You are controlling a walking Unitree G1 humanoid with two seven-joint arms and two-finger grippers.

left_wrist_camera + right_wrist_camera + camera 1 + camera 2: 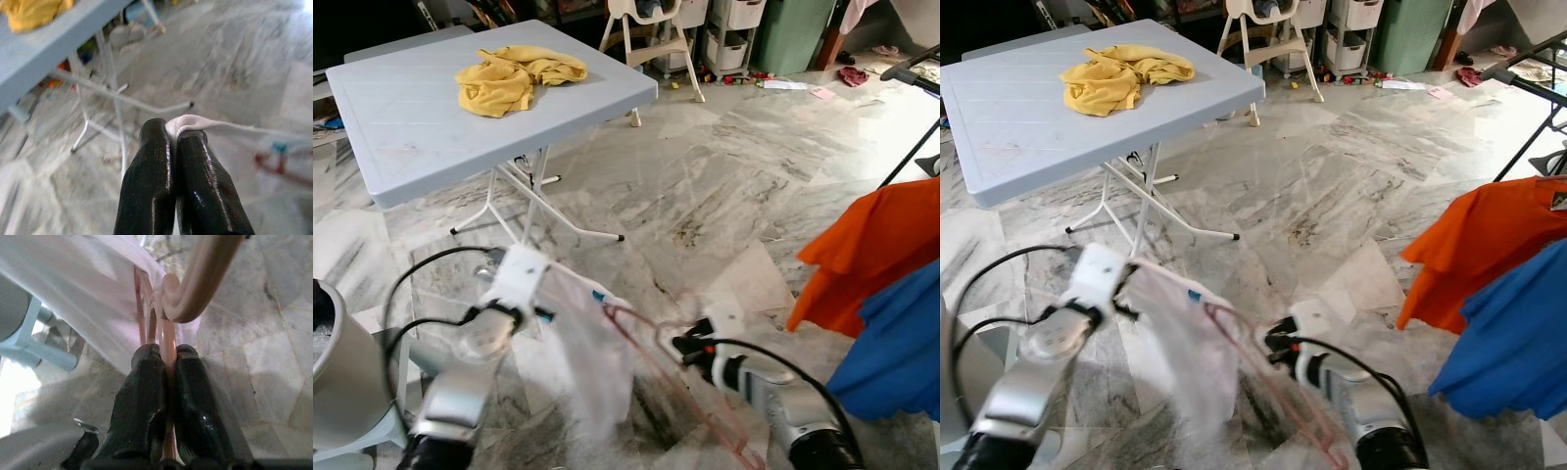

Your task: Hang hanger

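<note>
A pink plastic hanger [675, 377] hangs low over the marble floor with a thin white garment [582, 343] draped on it; both are blurred in the eye views. My right gripper [165, 363] is shut on the hanger's neck just below its hook [195, 289]. My left gripper [172, 134] is shut on a fold of the white garment [195, 122], holding its edge up to the left of the hanger. The left arm [475, 362] and right arm [773, 392] reach forward side by side.
A light blue folding table [421, 117] with a yellow cloth [514, 76] stands ahead on the left. An orange shirt [876, 250] and a blue shirt [901, 348] hang at the right under a dark rack bar [1518, 64]. A grey bin [337, 372] sits close on the left.
</note>
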